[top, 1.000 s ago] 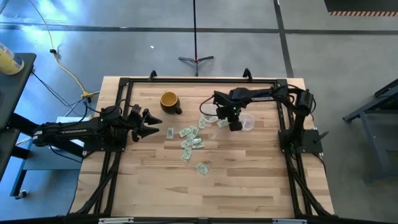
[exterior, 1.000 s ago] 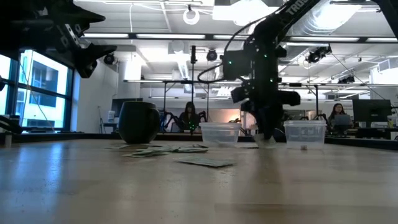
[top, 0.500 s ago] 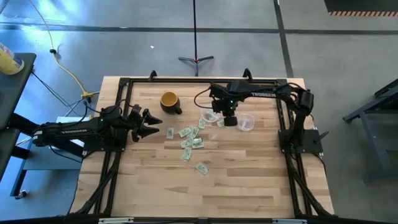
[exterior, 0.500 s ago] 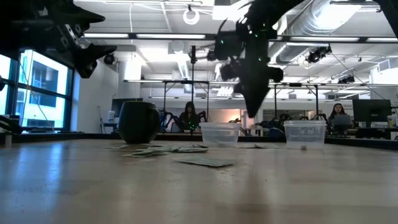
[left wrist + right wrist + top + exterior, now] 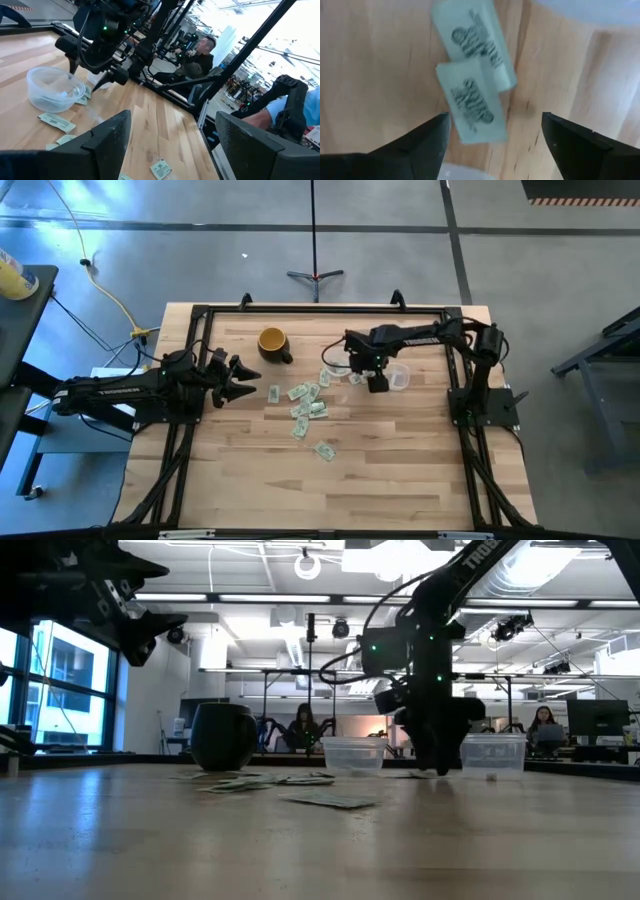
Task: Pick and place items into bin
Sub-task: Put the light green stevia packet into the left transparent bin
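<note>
Right gripper [image 5: 377, 383] is hovering spread open over two overlapping slips [image 5: 472, 90] beside the bowl [image 5: 336, 371], lining up a pick; left gripper [image 5: 243, 378] is idling open at bench [image 5: 400, 470] left.

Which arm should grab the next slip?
Right. Its gripper hangs open directly over two overlapping slips, close to the bowl. The left gripper waits open at the table's left edge, farther from the slips.

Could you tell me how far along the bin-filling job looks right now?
Done: a slip or so seems to lie in the bin. In hand: the right pincer, open, hovers over two slips. Left: about ten slips lie on the table. The left pincer waits at the table's left.
</note>
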Available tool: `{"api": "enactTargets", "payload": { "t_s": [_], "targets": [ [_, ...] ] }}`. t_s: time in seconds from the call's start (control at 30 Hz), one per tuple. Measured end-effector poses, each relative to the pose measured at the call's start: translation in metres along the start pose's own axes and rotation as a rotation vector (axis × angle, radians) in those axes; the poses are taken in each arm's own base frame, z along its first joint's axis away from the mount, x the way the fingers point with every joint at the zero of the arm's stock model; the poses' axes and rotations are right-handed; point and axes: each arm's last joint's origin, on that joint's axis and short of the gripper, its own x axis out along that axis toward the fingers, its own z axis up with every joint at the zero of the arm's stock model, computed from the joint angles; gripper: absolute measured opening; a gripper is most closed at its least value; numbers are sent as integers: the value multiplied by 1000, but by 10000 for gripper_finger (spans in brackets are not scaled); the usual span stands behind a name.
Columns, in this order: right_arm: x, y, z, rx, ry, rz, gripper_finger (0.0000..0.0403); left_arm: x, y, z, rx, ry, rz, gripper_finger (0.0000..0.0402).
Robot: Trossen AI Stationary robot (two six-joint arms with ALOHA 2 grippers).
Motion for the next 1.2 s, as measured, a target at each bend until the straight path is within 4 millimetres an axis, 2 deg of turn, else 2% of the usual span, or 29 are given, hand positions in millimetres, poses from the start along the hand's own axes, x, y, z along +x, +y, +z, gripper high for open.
{"api": "enactTargets", "payload": {
  "t_s": [0.2,0.37,0.6,0.93,1.0,1.2],
  "targets": [
    [5,2,-1,-20,-48,65,301,0,0,0,0,1,1,326],
    [11,6,-8,-17,-33,70,273,0,0,0,0,1,1,326],
    [13,7,-9,0,-21,54,191,0,0,0,-1,2,2,326],
    [5,7,-2,15,8,-19,22,0,0,0,3,3,3,326],
    [3,9,-1,13,23,-26,7,0,0,0,8,3,3,326],
    [-11,15,6,14,72,-6,7,0,0,0,8,3,3,326]
  ]
}}
